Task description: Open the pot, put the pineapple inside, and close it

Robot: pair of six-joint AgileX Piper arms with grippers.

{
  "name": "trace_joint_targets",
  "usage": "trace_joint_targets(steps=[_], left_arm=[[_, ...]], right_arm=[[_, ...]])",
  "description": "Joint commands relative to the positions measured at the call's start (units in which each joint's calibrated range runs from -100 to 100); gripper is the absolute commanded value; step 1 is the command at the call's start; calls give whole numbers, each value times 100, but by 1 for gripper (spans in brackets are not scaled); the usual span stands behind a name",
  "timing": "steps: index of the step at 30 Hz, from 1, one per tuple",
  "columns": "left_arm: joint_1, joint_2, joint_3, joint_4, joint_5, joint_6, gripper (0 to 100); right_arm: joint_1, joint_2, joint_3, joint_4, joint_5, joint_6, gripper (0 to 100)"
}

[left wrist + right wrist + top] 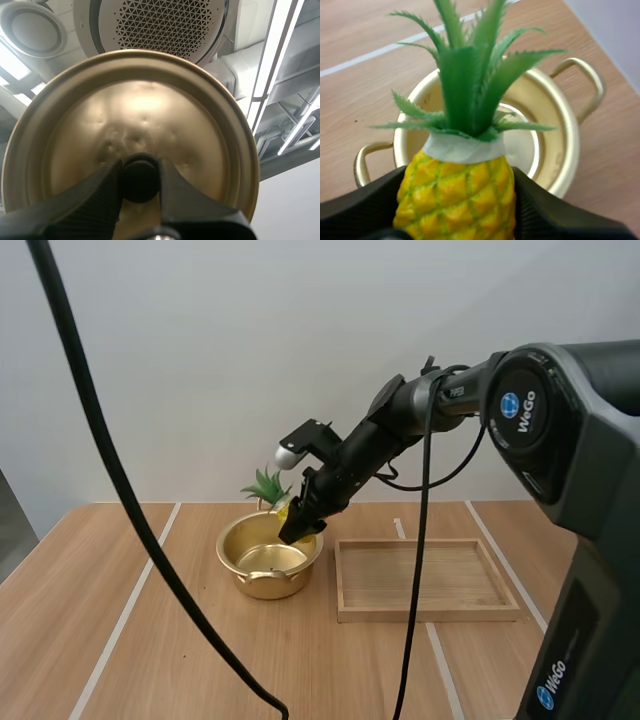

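The pot (268,558), left of centre in the high view, is glossy gold-coloured metal, mirror-smooth inside. The lid (130,120) is the same metal but duller, with small dents; its black knob (140,182) is matt, perhaps plastic. The pineapple (457,200) looks like shiny moulded plastic, its skin ridged, its leaves jagged-edged. The tray (425,612) is matt bare wood, the table (150,640) smooth wood-grain.
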Motion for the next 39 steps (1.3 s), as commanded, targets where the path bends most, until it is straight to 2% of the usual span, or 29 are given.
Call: trace_joint_targets(steps=[1,7,10,16,29,37,38,39], left_arm=[[1,-68,-28,-6,174,1,0],[1,-168,-28,-6,318,1,0],[1,-168,-28,52,332,1,0],[1,-168,-28,52,332,1,0],[1,-156,-28,81,340,1,0],[1,-144,-28,82,340,1,0],[1,-144,-28,82,340,1,0],[1,-127,-28,82,355,1,0]], right_arm=[[136,78,-50,-98,-62,-99,0],[227,227,-50,-120,-143,-146,0],[227,436,-50,-293,-946,62,0],[227,667,-173,129,-1499,87,0],[227,1158,-404,-288,-1259,481,0],[227,1158,-447,-376,-1045,982,0],[227,1158,-447,-374,-898,982,3],[227,1158,-447,-374,-777,987,13]])
